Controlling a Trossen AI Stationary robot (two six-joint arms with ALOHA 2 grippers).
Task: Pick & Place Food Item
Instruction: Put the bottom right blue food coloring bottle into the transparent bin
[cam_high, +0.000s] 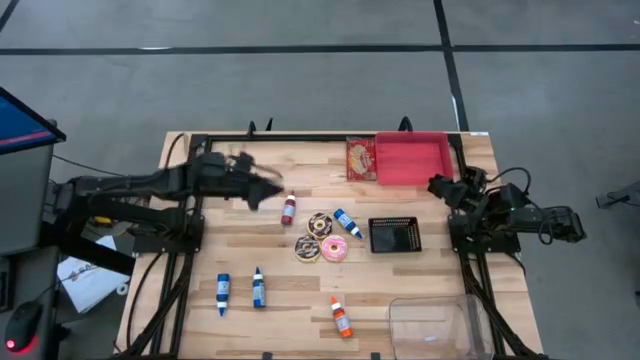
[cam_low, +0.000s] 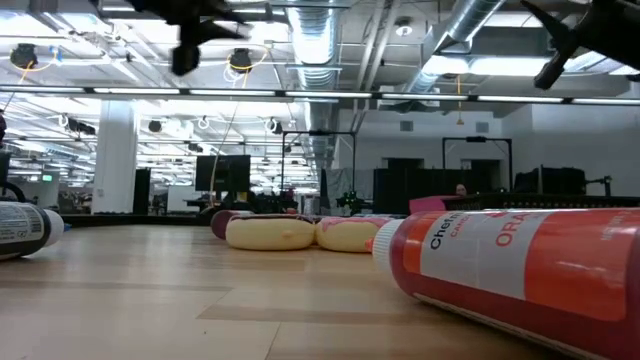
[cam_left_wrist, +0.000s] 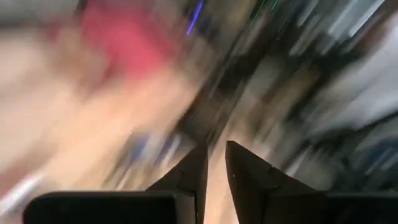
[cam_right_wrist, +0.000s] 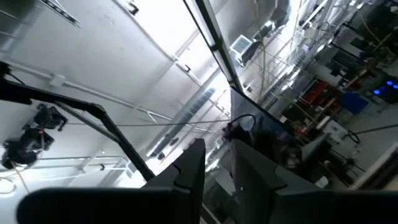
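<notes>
While slightly open and empty, left gripper (cam_high: 272, 190) just beside red bottle (cam_high: 288, 209)

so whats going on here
Nothing is held right now. The left gripper hangs above the table near the red bottle, jaws nearly shut and empty. The right gripper is drawn back at the right edge beside the red tray, also empty. The three donuts lie untouched mid-table.
</notes>
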